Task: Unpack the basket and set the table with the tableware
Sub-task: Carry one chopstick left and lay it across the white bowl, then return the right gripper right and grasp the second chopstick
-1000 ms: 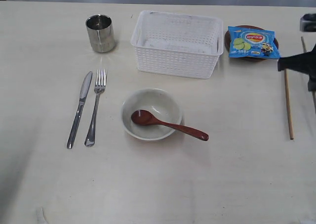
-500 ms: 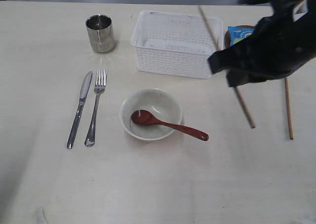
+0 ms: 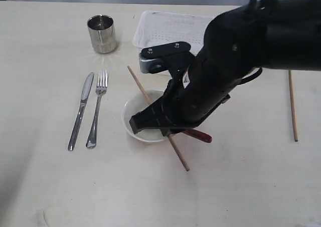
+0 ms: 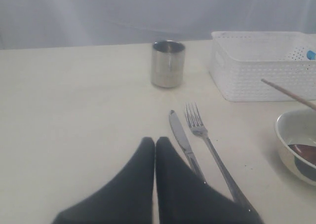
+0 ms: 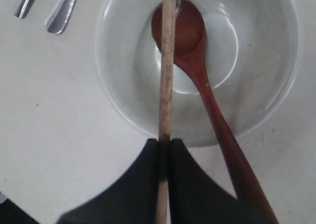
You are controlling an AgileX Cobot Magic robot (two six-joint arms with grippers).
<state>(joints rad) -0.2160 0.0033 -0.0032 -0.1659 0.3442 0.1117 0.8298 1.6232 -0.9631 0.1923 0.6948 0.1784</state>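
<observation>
1. Big change over the last second: the right arm (image 3: 241, 51) swung in from the far right edge of the table (image 3: 225, 197) and was now moving over the bowl (image 3: 131, 118).
2. The right gripper (image 5: 164, 142) was pinched tight on one chopstick (image 3: 179, 156), which slanted across the bowl, right over the head of the spoon (image 5: 185, 33).
3. The other chopstick (image 3: 293, 106) hadn't budged, flat on the right side and well apart from its mate.
4. The left gripper (image 4: 154, 141) was closed on nothing, held well above the table. The knife (image 3: 82, 110), fork and cup (image 3: 102, 33) sat where they had been.
5. The basket (image 3: 165, 26) sat behind the bowl, half hidden by the arm; the part showing looked empty. My guess: unpacking's basically done and only the chopsticks are left to place.
</observation>
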